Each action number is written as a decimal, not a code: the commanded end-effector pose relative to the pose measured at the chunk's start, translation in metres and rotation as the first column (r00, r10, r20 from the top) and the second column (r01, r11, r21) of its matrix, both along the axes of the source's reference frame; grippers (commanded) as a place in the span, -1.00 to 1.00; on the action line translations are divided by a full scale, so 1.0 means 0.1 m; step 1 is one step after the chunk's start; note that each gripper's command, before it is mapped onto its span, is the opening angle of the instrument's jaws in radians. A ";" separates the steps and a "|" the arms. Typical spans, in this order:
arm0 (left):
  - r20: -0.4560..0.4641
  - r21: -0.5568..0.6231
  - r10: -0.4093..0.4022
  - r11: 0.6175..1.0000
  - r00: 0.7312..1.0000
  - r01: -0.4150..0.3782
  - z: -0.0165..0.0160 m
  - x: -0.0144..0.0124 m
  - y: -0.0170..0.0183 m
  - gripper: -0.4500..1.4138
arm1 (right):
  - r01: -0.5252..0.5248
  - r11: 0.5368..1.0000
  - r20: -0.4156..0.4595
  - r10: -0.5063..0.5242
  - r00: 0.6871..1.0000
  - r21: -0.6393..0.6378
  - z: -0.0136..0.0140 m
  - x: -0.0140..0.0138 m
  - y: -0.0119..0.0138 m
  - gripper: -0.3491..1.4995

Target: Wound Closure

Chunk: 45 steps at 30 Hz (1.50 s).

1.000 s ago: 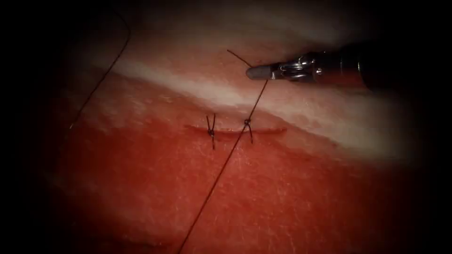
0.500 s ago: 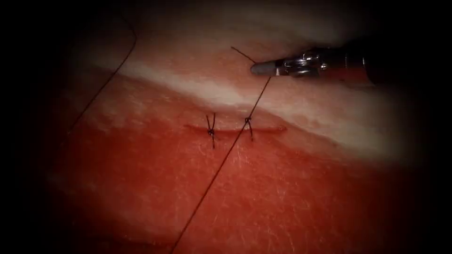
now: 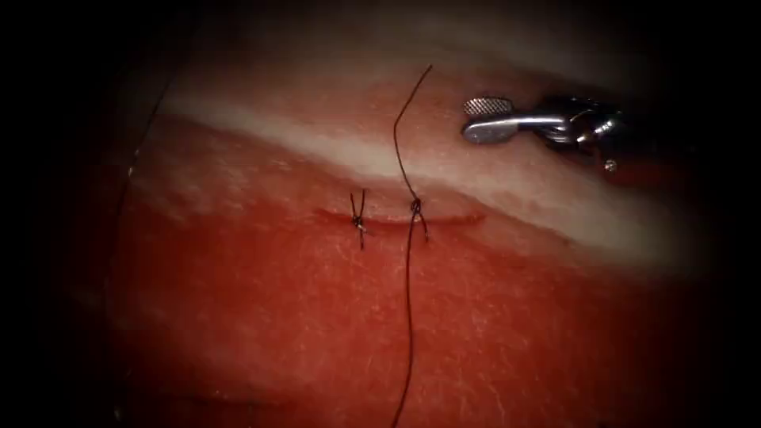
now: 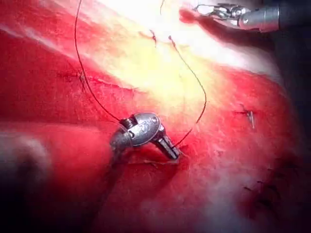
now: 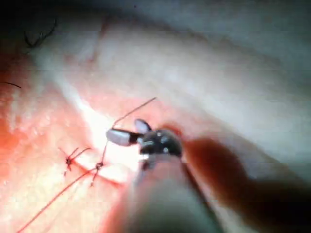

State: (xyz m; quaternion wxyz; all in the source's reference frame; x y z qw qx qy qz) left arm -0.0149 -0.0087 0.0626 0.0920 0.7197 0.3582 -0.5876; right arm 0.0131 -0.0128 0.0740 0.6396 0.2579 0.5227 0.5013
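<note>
Right end effector (image 3: 482,119) stands in the upper right of the endoscope view with its jaws spread and nothing between them, well above the cut (image 3: 456,219). Left end effector (image 4: 170,149) has its jaws pressed together and, as far as I can judge, pinches the thread (image 3: 407,301) at its tip. This thread runs from the lower edge of the frame up to the knot (image 3: 415,207) at the centre of the cut, and its free end (image 3: 400,119) curls upward, near the open jaws but not touching them. A finished stitch (image 3: 357,219) sits just to the left. Neither tool holds a needle. To my judgement the pull must be gentle and straight along the thread, so the knot stays on the cut and the tissue (image 3: 515,317) does not tear
</note>
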 end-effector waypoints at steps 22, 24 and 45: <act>-0.136 -0.069 -0.422 0.906 0.896 0.417 0.107 -0.004 0.195 -1.00 | 0.129 0.853 -0.088 -0.200 0.976 -0.505 -0.030 -0.023 -0.053 0.96; -0.139 -0.070 -0.431 0.902 0.892 0.425 0.109 -0.002 0.202 -1.00 | 0.135 0.853 -0.085 -0.205 0.975 -0.504 -0.030 -0.023 -0.054 0.96; -0.230 -0.131 -0.600 0.800 0.767 0.586 0.166 0.047 0.284 -1.00 | 0.204 0.816 0.117 -0.167 0.979 -0.540 -0.035 -0.066 -0.072 0.86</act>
